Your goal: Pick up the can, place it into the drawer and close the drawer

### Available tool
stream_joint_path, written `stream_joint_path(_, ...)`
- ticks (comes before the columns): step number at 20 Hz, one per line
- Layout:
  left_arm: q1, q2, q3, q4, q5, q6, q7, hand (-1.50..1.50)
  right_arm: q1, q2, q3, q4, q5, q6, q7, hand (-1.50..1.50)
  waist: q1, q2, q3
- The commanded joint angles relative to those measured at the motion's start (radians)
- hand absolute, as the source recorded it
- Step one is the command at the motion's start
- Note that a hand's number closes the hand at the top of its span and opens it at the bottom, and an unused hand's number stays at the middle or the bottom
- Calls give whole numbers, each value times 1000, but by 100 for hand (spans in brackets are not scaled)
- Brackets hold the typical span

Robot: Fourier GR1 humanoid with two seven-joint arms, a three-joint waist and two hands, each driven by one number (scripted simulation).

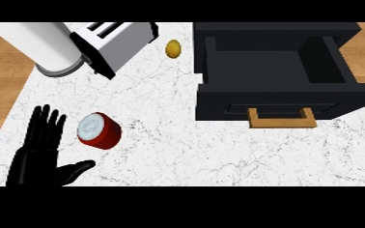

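Observation:
A red can (100,130) with a silver top stands on the white marble counter (164,140) at the lower left. My left hand (39,154) rests open just left of it, fingers up and thumb stretched out below the can, not touching it. At the right a black drawer (274,77) stands pulled open, its inside bare, with a wooden handle (282,118) on its front. My right hand does not show in the view.
A silver toaster (114,43) lies tilted at the back left, beside a white cylinder (46,46). A small yellow-brown potato (173,49) sits between the toaster and the drawer. Wooden floor shows past the counter's left edge.

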Motion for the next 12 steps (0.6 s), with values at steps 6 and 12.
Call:
stream_joint_path(6,-55,5,44,299,-28,-17,-231,-150,-5,0,-60,25,-24,73,-3,-150,-1,0,0)
stream_joint_path(12,-40,36,76,372,-4,-56,-264,-150,-20,39,-59,-17,-26,65,48,-150,2,0,0)
